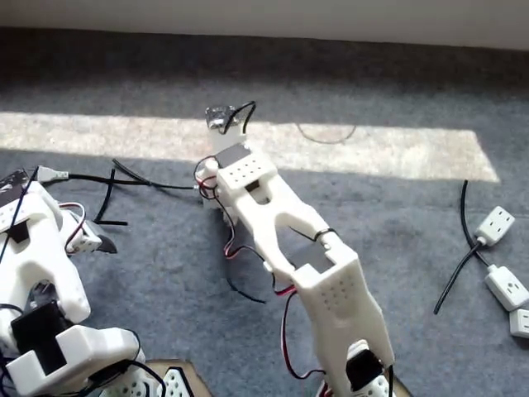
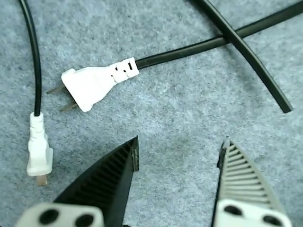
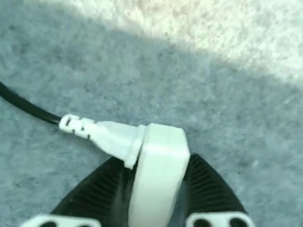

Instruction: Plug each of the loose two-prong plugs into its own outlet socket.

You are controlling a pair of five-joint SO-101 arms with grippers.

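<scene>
Two loose plugs lie on the grey carpet (image 2: 189, 109) in front of the left hand (image 2: 181, 144). The large white plug (image 2: 90, 85) lies flat, and its two prongs point away from its black cord (image 2: 199, 46). The small white plug (image 2: 38, 151) lies just beside it, apart from it, on a cord of its own. Neither plug touches the hand. The left hand is wide open above the carpet, with one black finger (image 2: 109, 179) and one grey finger (image 2: 241, 179), and nothing is between them.

The right hand (image 3: 154, 161) is closed on a white outlet block (image 3: 158, 175), which stands between its two black fingers. A third white plug (image 3: 109, 137) sits against the face of this block. Its prongs cannot be seen, and its black cord runs away over the carpet.

In the high view the right arm (image 1: 281, 223) stretches to the middle of the carpet, and the left arm (image 1: 41, 265) stands at the left side. Three more outlet sockets (image 1: 496, 223) (image 1: 506, 285) (image 1: 521, 322) lie at the far right, two of them on black cables that cross, well apart from both arms. A bright strip of sunlight (image 1: 397, 153) crosses the carpet behind the right arm.
</scene>
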